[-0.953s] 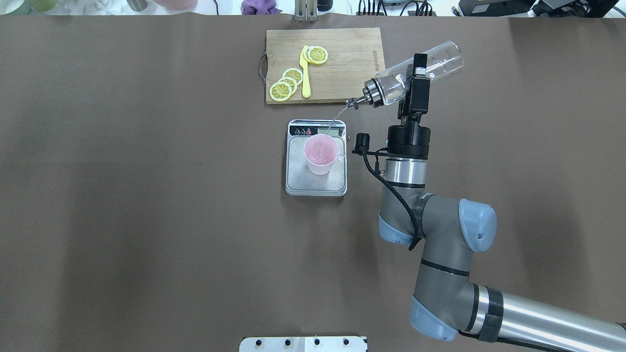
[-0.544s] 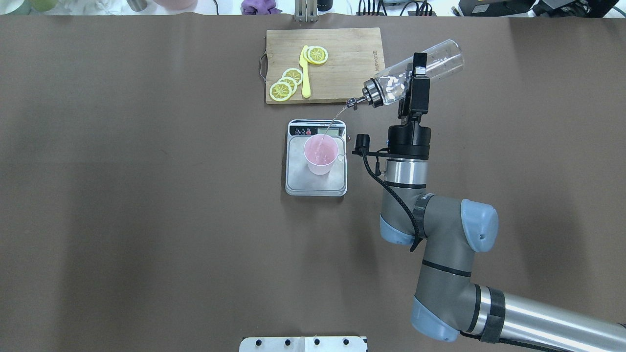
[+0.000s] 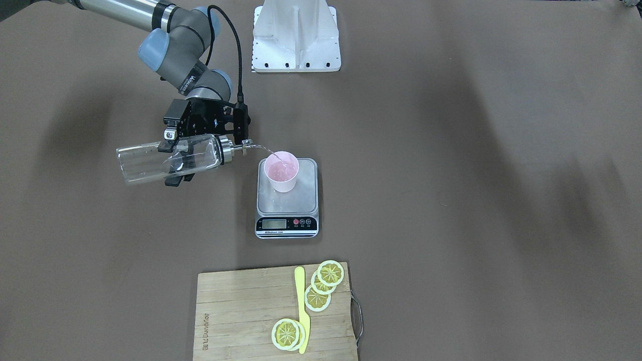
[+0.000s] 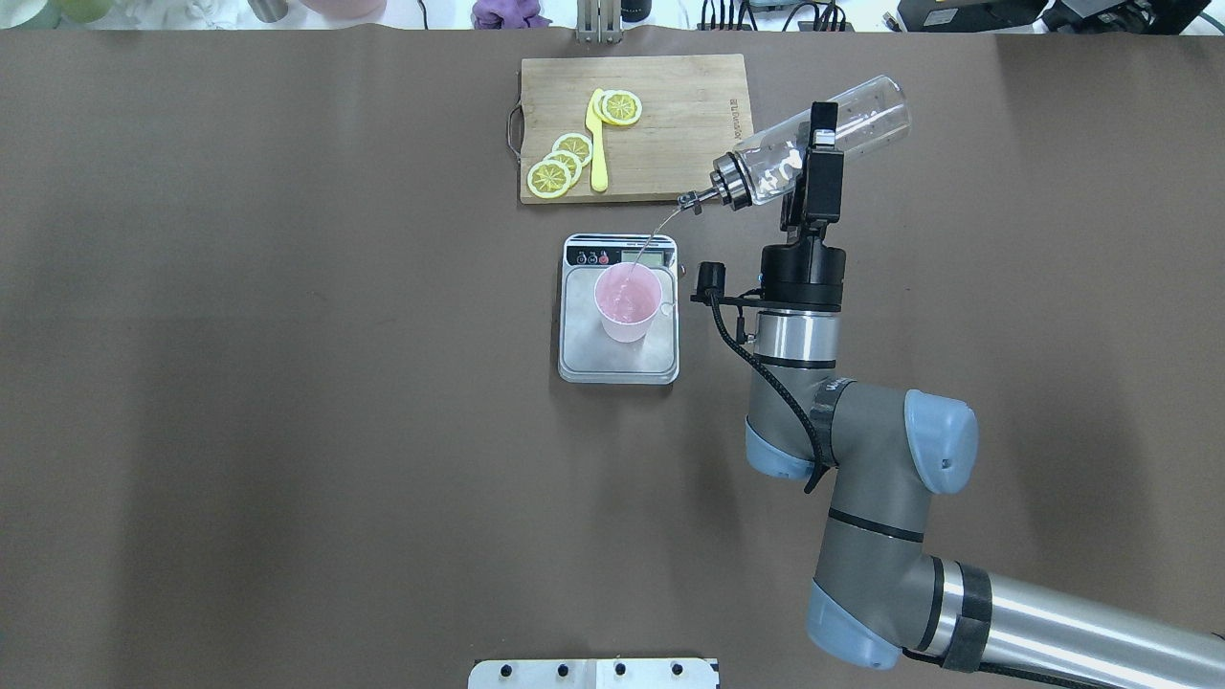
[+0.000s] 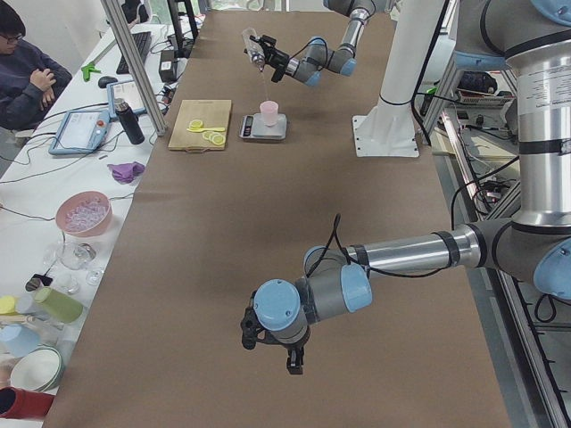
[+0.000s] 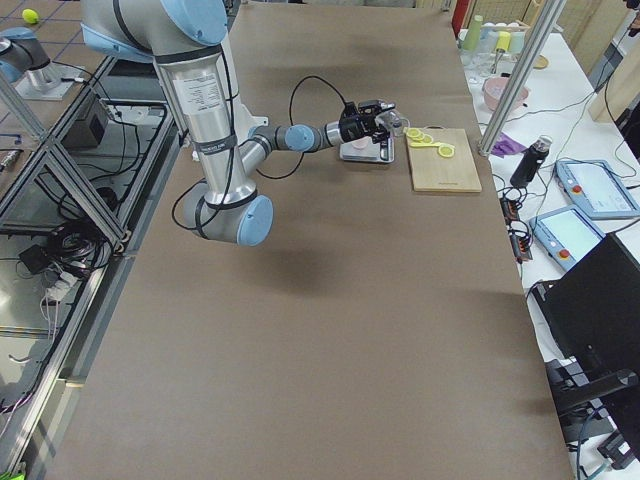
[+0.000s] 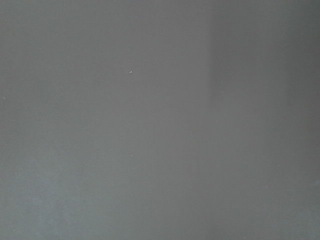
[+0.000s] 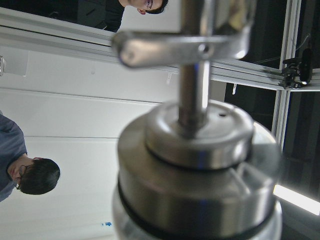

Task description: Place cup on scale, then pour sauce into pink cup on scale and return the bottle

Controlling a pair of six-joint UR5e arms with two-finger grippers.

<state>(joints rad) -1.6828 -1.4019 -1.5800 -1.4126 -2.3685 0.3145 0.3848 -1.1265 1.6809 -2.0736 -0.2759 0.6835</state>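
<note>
Brown table mat under even light. Right gripper was clamped across the bottle, tipped spout-down. A thin stream of sauce fell into the cup, which stood on the scale below and left of the gripper. Step judged: pouring. Next: right the bottle to cut the flow, then carry it back. Cutting board with lemon slices lay just beyond the spout, probably no obstacle. Left gripper sat far off, its opening not discernible.

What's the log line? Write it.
pouring | right end effector shut on clear glass bottle | sauce stream into pale pink plastic cup on steel scale
</note>
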